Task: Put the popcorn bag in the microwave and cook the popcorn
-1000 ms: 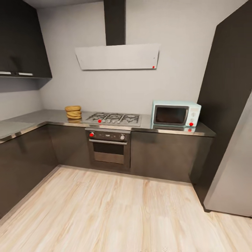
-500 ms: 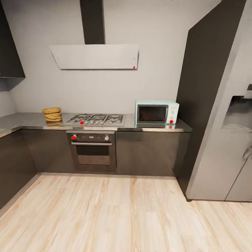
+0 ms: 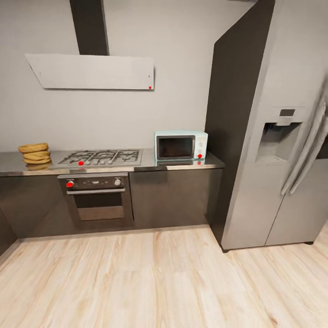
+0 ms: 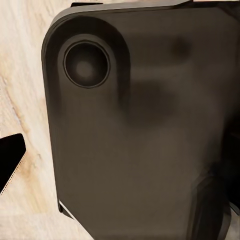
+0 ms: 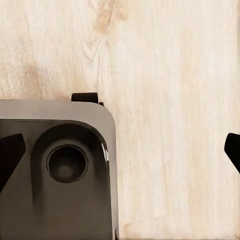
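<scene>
Popcorn bag (image 3: 34, 153) is far from us, a squat tan sack standing on the counter (image 3: 182, 164) at the far wall; our nearest ground is the light wooden floor (image 3: 159, 282), which runs from under us up to the dark cabinet fronts. In our wrist views we look down on that same floor, with our dark base (image 4: 145, 130) covering much of the left wrist view and a corner of it in the right wrist view. A black fingertip (image 4: 10, 160) of our left gripper shows at one edge, so we cannot tell how that gripper stands; our right gripper (image 5: 120, 152) is spread wide and empty, its two dark tips at opposite edges. Past the floor we see the black built-in oven (image 3: 95, 198) under the counter. Using the gas hob (image 3: 102, 157) above that oven as our landmark, the bag sits just to its left, apart from it, and the microwave (image 3: 180, 146) stands to its right, door closed. A tall steel fridge (image 3: 278, 150) stands further right of the hob, beyond a dark panel. Above the hob hangs a pale extractor hood (image 3: 91, 72).
</scene>
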You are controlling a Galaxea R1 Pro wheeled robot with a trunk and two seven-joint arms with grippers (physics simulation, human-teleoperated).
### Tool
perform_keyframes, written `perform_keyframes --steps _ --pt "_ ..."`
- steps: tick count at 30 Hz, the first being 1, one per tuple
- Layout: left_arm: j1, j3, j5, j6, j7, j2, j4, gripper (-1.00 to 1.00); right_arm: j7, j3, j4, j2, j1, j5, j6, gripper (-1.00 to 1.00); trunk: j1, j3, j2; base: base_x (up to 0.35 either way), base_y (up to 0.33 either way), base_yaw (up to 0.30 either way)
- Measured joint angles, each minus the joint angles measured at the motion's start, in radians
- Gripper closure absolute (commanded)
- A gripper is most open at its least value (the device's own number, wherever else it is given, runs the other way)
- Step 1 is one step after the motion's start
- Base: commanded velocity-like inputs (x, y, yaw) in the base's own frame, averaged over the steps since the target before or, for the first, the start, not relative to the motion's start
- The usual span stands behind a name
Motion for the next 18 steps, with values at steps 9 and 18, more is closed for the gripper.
perform_keyframes --steps 9,18 --pt "0.0 -0.001 0.0 0.011 -0.001 0.006 0.002 -1.0 0.0 0.0 0.0 0.0 0.0 0.0 0.002 -1.0 0.0 0.0 0.0 0.0 0.0 -0.189" --pt "0.0 0.005 0.002 0.013 0.004 0.004 0.002 -1.0 0.003 0.003 0.0 0.002 0.0 0.003 0.002 -1.0 -0.015 0.012 0.028 0.0 0.0 -0.004"
